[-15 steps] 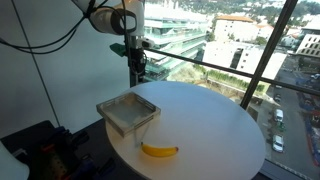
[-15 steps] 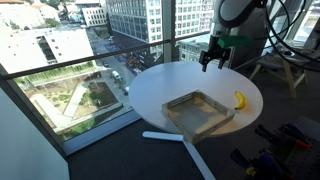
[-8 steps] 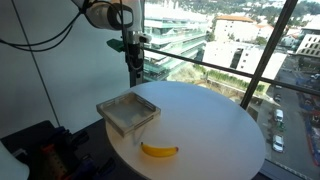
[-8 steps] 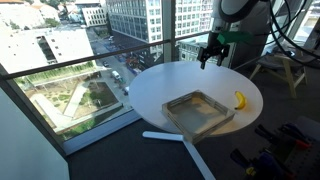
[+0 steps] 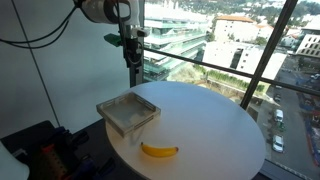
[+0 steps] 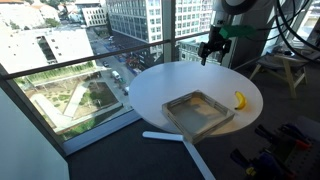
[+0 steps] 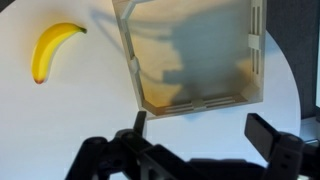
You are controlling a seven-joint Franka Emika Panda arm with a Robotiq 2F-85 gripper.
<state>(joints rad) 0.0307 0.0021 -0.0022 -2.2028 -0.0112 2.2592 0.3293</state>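
Observation:
My gripper hangs open high above the far edge of the round white table, holding nothing. In an exterior view the gripper is raised well clear of the tabletop. The wrist view looks down past the gripper with its dark fingers spread wide apart. Below it sits a shallow square light brown tray, which looks empty. A yellow banana lies on the table beside the tray. The tray and banana show in both exterior views.
Tall glass windows surround the table, with city buildings outside. The table stands on white floor legs. A stool and cables stand behind the arm. Dark equipment sits on the floor near the table.
The gripper has risen higher above the table's edge and shifted slightly. Its jaws stay wide open. The tray and banana have not moved.

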